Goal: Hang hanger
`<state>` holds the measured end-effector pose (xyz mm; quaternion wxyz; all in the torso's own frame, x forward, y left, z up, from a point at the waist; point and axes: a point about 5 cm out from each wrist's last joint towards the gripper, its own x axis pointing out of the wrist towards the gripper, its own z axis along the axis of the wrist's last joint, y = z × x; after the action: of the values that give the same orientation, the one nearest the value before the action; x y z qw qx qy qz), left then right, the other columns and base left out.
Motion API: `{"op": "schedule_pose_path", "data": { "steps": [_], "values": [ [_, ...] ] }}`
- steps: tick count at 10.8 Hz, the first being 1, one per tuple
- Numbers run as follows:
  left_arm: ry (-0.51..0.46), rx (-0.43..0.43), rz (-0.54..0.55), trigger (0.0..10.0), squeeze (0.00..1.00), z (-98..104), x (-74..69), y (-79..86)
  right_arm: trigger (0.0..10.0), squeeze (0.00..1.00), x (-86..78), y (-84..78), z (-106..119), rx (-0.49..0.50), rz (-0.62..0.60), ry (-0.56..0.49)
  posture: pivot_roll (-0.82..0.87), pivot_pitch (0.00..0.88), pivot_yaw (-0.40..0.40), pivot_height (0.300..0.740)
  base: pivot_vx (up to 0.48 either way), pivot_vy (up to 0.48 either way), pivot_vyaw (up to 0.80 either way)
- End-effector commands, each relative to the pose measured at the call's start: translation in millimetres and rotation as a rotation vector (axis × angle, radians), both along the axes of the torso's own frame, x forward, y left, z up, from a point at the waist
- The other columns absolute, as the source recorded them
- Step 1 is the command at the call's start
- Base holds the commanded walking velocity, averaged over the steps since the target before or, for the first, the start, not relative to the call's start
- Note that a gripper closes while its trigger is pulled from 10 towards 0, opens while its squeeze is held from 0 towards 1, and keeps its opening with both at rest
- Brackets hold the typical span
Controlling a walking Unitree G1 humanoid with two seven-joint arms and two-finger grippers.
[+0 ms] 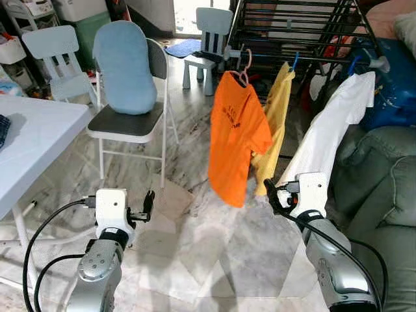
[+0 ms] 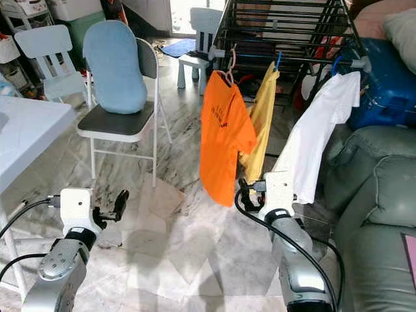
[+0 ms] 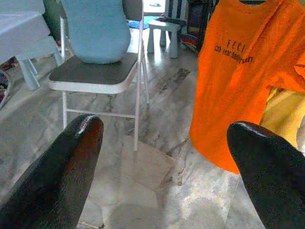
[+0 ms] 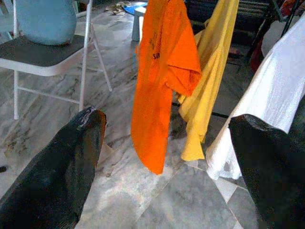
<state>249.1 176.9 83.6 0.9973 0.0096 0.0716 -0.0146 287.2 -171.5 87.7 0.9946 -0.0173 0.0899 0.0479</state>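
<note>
the pink plastic hanger (image 1: 245, 67) carrying the orange t-shirt (image 1: 235, 140) already hooks on the black metal drying rack (image 1: 292, 26), so the shirt hangs free; the left gripper (image 1: 149, 203) and right gripper (image 1: 271, 192) hold low with fingers released, grasping nothing

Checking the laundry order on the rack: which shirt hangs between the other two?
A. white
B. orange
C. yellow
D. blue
C: the yellow shirt hangs on the rack between the orange shirt and the white shirt.
</note>
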Motion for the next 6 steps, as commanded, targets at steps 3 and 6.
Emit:
{"op": "schedule_pose_path", "data": {
  "steps": [3, 6],
  "values": [
    [0.000, -0.008, -0.001, 10.0, 0.00, -0.6, -0.7, 0.8, 10.0, 0.00, 0.5, -3.2, 1.6, 0.023, -0.039, -0.011, -0.10, 0.020, 0.002, 0.740, 0.000, 0.000, 0.00],
    [-0.003, -0.012, -0.003, 10.0, 0.00, -0.1, 1.2, 0.0, 10.0, 0.00, 0.9, -1.3, -0.3, 0.021, -0.040, 0.004, -0.10, 0.022, 0.002, 0.740, 0.000, 0.000, 0.00]
  ]
}}
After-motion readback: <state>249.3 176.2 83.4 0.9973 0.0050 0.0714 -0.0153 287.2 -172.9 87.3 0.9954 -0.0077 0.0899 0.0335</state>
